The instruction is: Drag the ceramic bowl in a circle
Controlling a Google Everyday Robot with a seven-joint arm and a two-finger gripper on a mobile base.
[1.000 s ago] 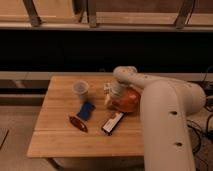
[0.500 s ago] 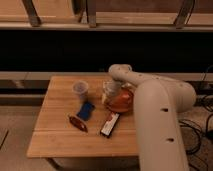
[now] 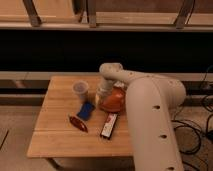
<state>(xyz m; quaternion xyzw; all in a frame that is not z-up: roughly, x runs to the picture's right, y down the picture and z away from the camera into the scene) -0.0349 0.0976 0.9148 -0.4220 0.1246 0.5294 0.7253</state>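
Observation:
The orange ceramic bowl (image 3: 114,102) sits on the wooden table (image 3: 55,137), right of centre, partly hidden by my arm. My gripper (image 3: 104,94) reaches down from the white arm (image 3: 150,105) onto the bowl's left rim. The bowl's right side is covered by the arm.
A small translucent cup (image 3: 80,89) stands left of the bowl. A blue packet (image 3: 85,110), a red-brown wrapped item (image 3: 78,123) and a dark snack bar (image 3: 109,125) lie in front. Dark cables (image 3: 197,135) lie on the floor at right.
The arm and gripper have swung to the left, and the bowl has moved left with them, closer to the cup.

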